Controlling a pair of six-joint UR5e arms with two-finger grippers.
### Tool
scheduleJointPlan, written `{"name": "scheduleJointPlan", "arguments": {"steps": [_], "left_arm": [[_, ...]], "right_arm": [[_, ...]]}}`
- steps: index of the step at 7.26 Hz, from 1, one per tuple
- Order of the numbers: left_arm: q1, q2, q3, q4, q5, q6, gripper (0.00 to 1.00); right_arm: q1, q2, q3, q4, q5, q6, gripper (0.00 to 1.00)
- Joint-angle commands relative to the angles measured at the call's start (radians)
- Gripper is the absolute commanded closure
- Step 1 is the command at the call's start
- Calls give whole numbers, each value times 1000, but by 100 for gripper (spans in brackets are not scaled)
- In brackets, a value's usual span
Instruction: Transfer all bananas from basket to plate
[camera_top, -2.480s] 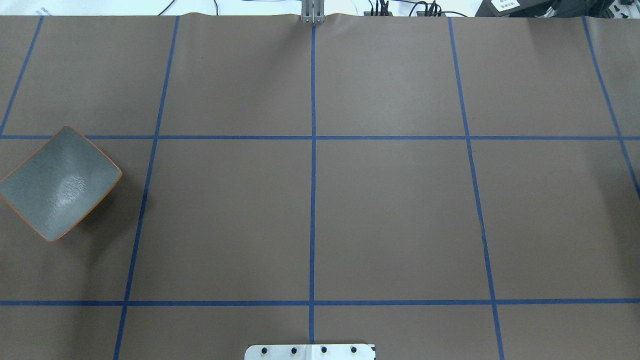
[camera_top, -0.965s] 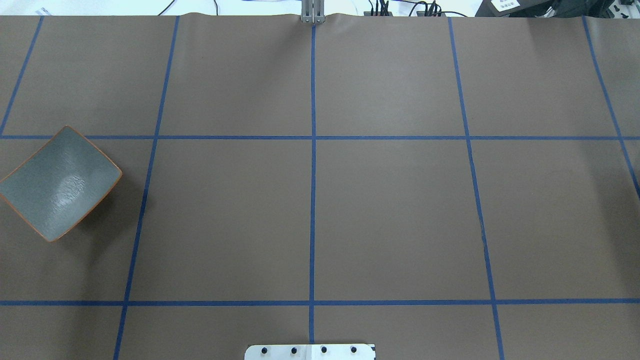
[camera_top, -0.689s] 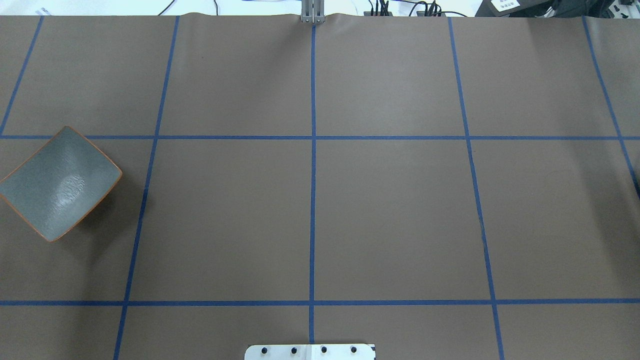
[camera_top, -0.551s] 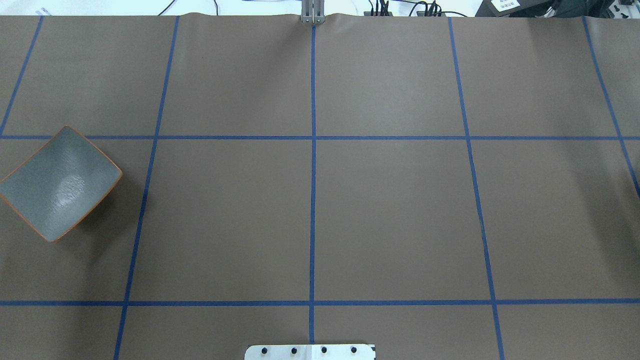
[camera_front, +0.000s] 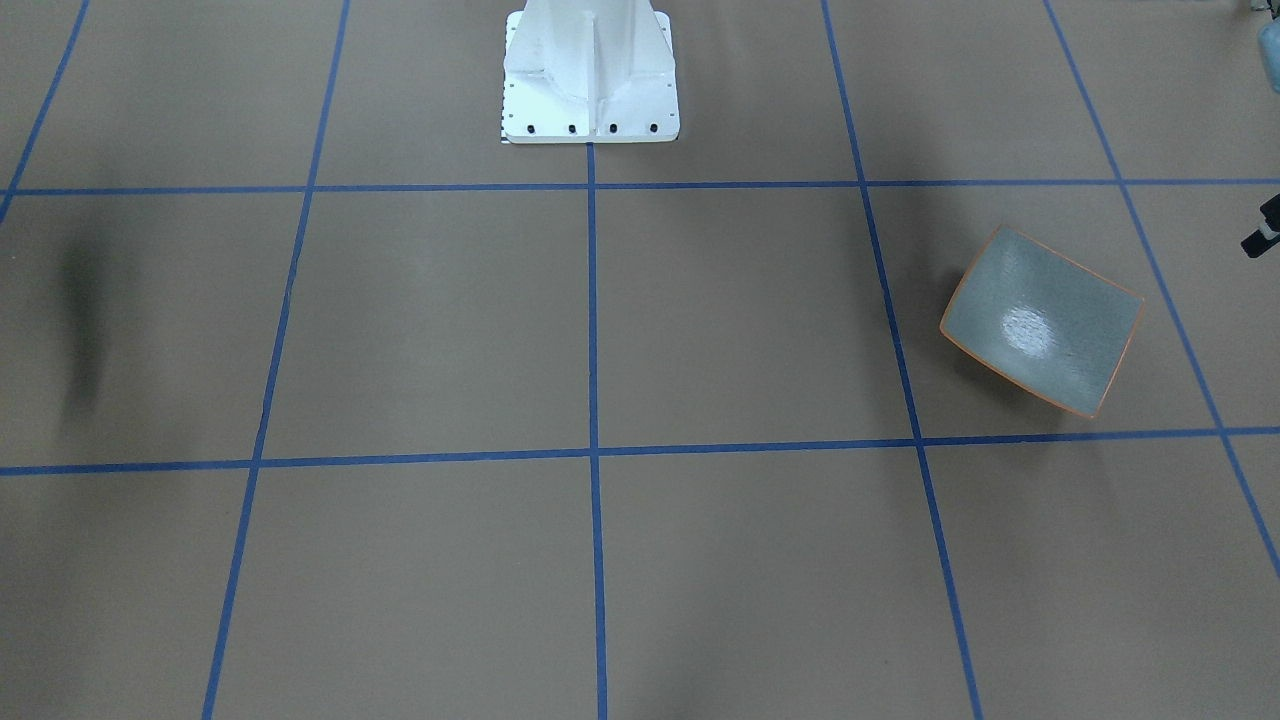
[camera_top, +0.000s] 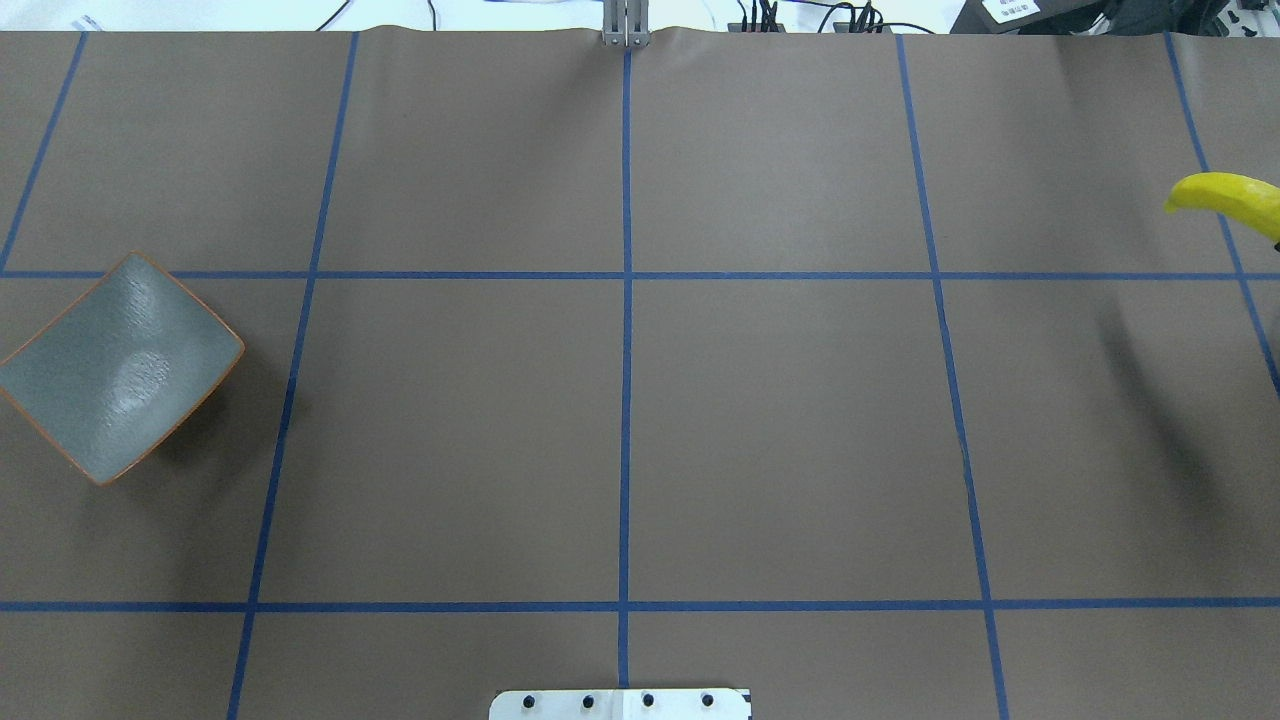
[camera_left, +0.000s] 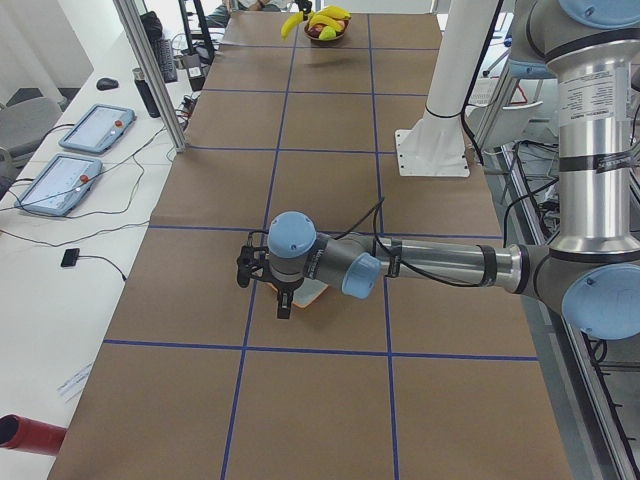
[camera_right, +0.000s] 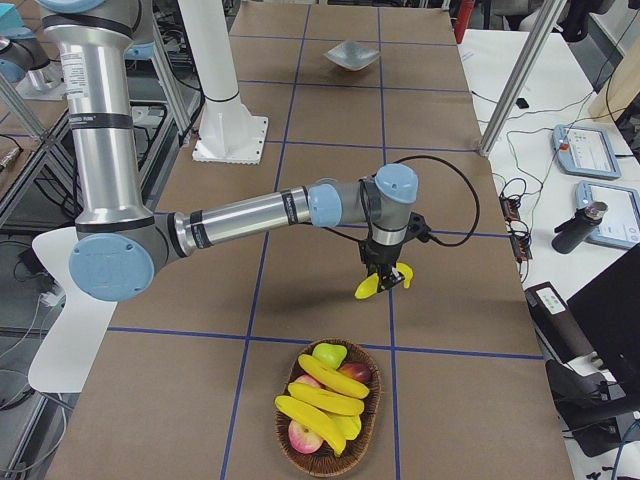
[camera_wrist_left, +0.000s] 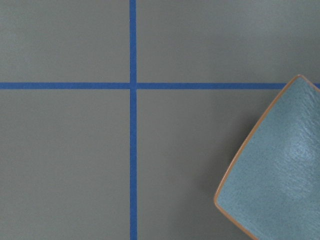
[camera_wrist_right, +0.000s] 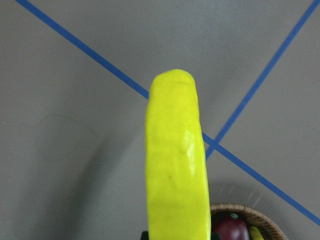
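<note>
Banana (camera_top: 1225, 200) had just entered the overhead view at its right edge, aloft over the desk (camera_top: 780, 430), gripped in the right gripper (camera_right: 385, 280) jaws, clear of the basket (camera_right: 372, 428). First transfer was underway. Plate (camera_top: 120, 380) sat empty, well apart. Left gripper (camera_left: 263, 292) hung near the plate; jaw state: open.

A brown cover (camera_top: 780, 420) lies over the table, and blue tape lines (camera_top: 626, 400) divide it into squares. On the white side desk (camera_left: 40, 250) lie two tablets (camera_left: 97, 128). A dark bottle (camera_left: 150, 98) stands near them. A red tube (camera_left: 25, 436) shows at the near corner. Cables (camera_top: 850, 15) run behind the far edge.
</note>
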Motion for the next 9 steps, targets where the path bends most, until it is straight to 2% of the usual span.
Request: {"name": "scheduleJointPlan", "arguments": {"steps": [1,3,5,6,8,9], "left_arm": [[55,-131,0,-4,-20,-204,0],[164,-278,-4,-4,-17,-434,0],[276,-440,0,1,-9,-708,0],[331,-522,6,10,2,-854,0],[420,-603,16,13,61,-1057,0],[475,-637,26,7,72,-1132,0]], "right_arm": [[-142,103,25,0,-4,215,100],[-268,214,36,0,-33,459,100],[-383,280,75,-1,-73,627,100],[-447,323,100,-4,-128,730,100],[-579,363,151,-9,-281,829,100],[-615,390,154,-9,-317,858,100]]}}
